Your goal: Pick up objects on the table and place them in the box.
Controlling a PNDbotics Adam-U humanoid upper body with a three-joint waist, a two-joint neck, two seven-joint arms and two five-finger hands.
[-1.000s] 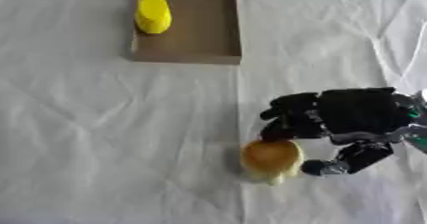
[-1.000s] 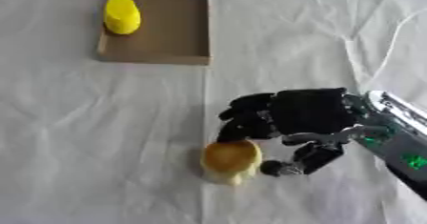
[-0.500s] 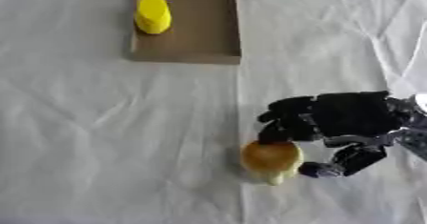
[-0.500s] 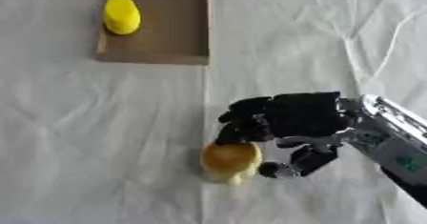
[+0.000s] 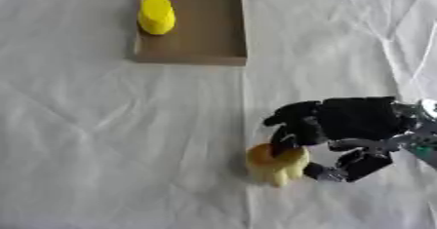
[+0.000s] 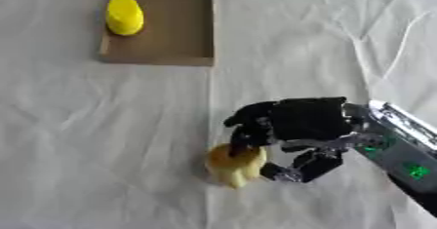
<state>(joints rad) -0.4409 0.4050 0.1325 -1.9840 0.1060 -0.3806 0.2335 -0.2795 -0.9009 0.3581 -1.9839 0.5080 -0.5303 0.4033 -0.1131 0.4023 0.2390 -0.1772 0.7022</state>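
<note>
One yellow object [image 5: 157, 14] already lies in the cardboard box [image 5: 213, 33]. My right hand [image 5: 341, 123] has fingers and thumb curled around the yellow-orange piece [image 5: 275, 163] on the worktop [image 5: 102, 135]; lifting and carrying remain.

Right hand [image 5: 346, 125] reaches in from the right (palm down), fingers [image 5: 286, 143] curled.

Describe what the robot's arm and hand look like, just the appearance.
Only the right hand shows: a bulky black hand with chunky black fingers. Behind it runs a silver-grey forearm bearing small green markings. The left hand is out of view.
</note>
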